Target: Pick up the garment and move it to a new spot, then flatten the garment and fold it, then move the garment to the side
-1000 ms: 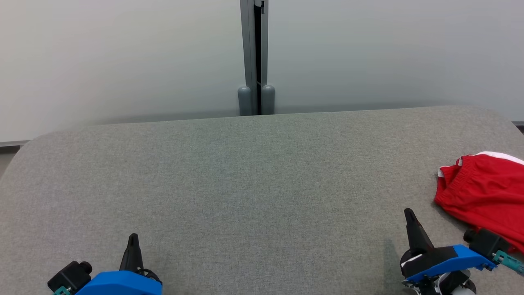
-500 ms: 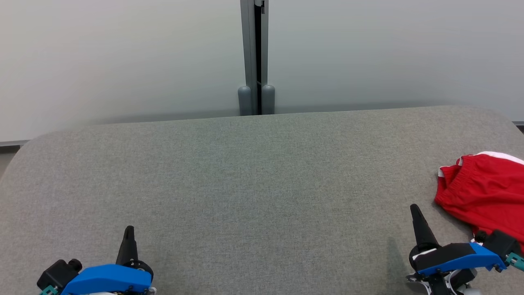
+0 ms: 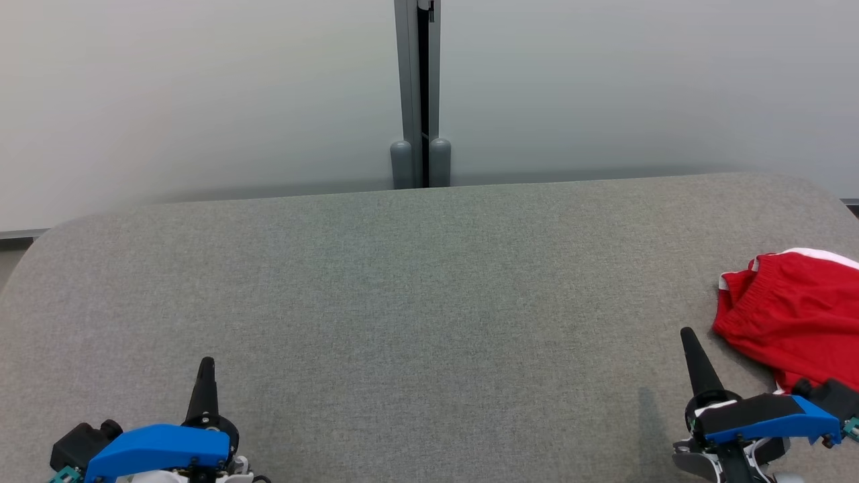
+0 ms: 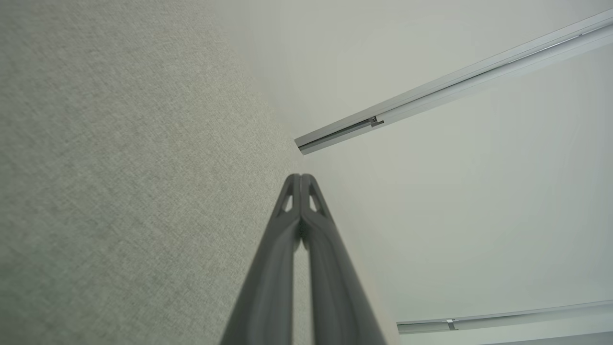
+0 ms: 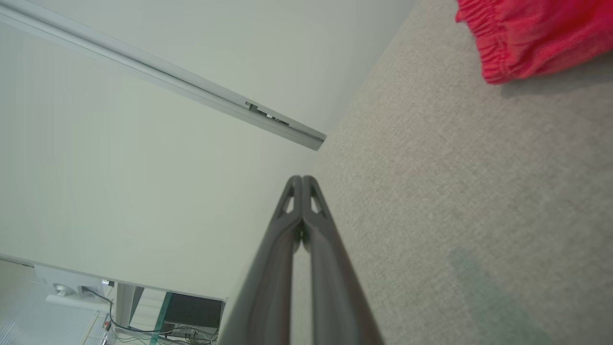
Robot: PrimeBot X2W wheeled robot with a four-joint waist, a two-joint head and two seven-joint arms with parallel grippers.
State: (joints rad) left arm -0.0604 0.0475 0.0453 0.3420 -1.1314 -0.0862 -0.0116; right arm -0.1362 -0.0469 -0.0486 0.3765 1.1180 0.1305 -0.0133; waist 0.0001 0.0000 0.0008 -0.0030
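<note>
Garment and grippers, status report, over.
Left gripper shut, empty. Right gripper shut, empty, just short of garment. Garment crumpled at right end of table, untouched. Nothing between them.

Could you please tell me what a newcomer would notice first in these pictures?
The red garment, bunched at the right edge of the grey surface, stands out. Then come the left gripper at lower left and the right gripper at lower right, both shut and empty, the right one beside the garment.
</note>
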